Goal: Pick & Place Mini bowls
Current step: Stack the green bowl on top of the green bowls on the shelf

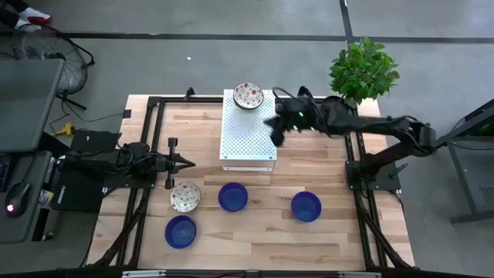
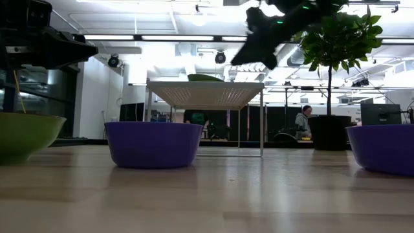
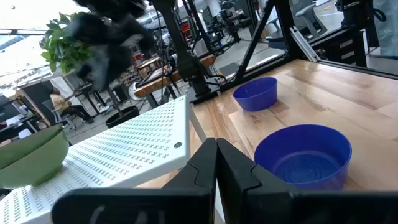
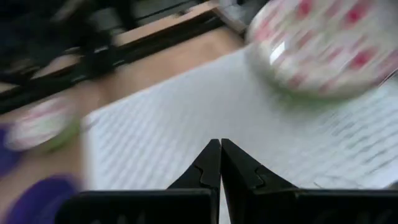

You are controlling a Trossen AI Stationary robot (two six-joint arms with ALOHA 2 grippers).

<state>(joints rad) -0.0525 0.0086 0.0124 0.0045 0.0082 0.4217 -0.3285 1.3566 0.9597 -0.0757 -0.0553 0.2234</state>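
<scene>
A white perforated platform (image 1: pixel 247 131) stands mid-table. One floral mini bowl (image 1: pixel 248 95) sits on its far end, large in the right wrist view (image 4: pixel 323 43). A second floral bowl (image 1: pixel 185 196) and three blue mini bowls (image 1: pixel 232 196) (image 1: pixel 306 206) (image 1: pixel 181 231) rest on the wooden table near the near edge. My right gripper (image 1: pixel 272 127) (image 4: pixel 219 146) hovers shut over the platform, just right of and nearer than the bowl on it. My left gripper (image 1: pixel 185 162) (image 3: pixel 216 149) is shut and level, left of the platform, above the table's floral bowl.
A potted plant (image 1: pixel 363 69) stands at the table's far right corner. Black frame rails (image 1: pixel 150 139) run along the table's left and right sides. Bare wood lies between the blue bowls (image 3: pixel 303 152) (image 3: pixel 255 93) and along the near edge.
</scene>
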